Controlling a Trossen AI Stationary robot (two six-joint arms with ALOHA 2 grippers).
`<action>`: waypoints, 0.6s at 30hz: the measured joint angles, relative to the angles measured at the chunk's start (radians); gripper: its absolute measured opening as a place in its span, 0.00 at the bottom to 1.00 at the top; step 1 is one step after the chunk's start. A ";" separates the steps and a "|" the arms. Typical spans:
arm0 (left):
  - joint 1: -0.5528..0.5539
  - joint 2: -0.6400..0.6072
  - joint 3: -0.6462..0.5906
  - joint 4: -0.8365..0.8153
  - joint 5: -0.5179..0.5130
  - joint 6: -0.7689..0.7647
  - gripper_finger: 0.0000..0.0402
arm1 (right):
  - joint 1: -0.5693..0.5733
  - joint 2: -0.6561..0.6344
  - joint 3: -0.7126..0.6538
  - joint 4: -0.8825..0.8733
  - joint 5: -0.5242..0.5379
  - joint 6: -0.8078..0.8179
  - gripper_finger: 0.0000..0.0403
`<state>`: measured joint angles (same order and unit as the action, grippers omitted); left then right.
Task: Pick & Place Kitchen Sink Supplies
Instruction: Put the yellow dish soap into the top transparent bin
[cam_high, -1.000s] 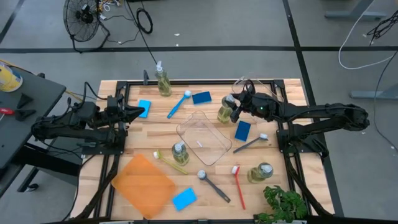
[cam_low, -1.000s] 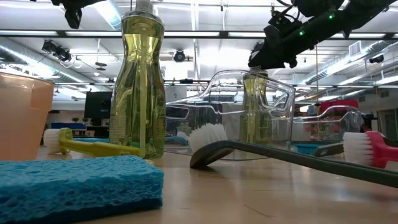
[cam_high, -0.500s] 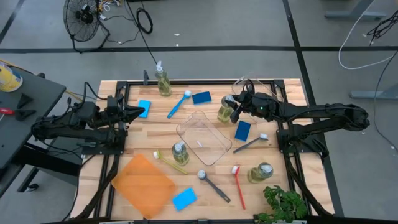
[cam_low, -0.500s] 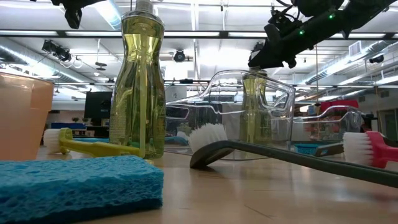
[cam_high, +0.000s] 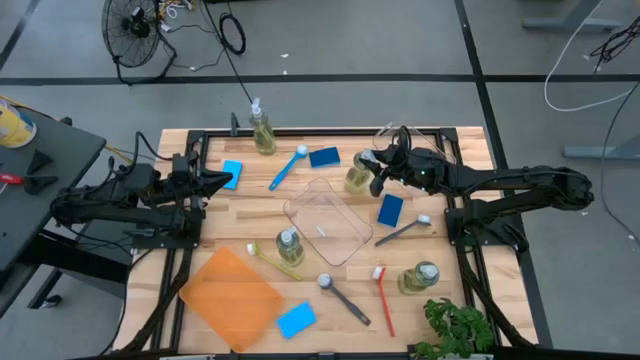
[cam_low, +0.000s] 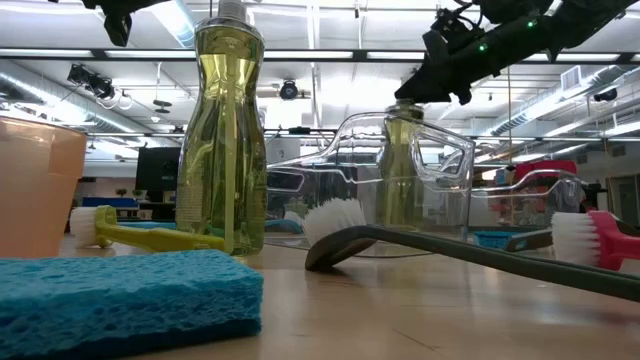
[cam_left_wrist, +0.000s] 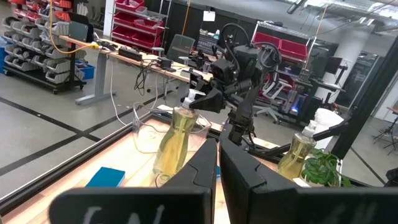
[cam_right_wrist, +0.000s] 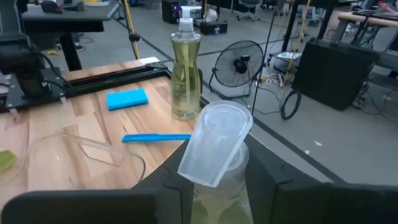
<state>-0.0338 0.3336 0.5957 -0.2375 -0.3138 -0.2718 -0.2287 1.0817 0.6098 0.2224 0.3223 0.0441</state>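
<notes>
- The right gripper (cam_high: 377, 172) reaches in from the bench's right side toward the far middle, its jaws pinching the neck of a soap bottle (cam_high: 359, 176); in the right wrist view the pale cap (cam_right_wrist: 215, 143) sits between the two dark fingers (cam_right_wrist: 267, 180).
- That bottle leans a little, cap toward the gripper, just beyond the far right rim of the clear tub (cam_high: 328, 221) at the bench's centre.
- A second clear tub (cam_high: 392, 135) stands near the far right edge, close behind the held bottle.
- A blue sponge (cam_high: 390, 209) lies just nearside of the gripper, with a grey brush (cam_high: 404, 230) beside it, handle slanting toward the bench's middle.
- A blue brush (cam_high: 286, 167) and another blue sponge (cam_high: 324, 156) lie near the far edge, beside an upright pump bottle (cam_high: 262, 131).
- The orange tray (cam_high: 231, 297) fills the near left corner.
- The left gripper (cam_high: 222, 179) waits over the left edge, jaws pressed together.
</notes>
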 joint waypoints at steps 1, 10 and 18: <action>0.000 0.000 0.000 0.000 0.000 0.000 0.06 | 0.000 0.000 0.000 0.002 0.001 0.000 0.24; 0.000 0.000 0.000 0.000 0.000 -0.005 0.06 | 0.000 -0.006 0.001 0.085 0.002 0.001 0.24; 0.000 0.000 0.000 0.000 0.000 -0.005 0.06 | 0.000 -0.010 0.148 -0.062 0.041 -0.036 0.24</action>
<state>-0.0341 0.3336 0.5957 -0.2371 -0.3134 -0.2771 -0.2287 1.0714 0.7576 0.1608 0.3636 0.0084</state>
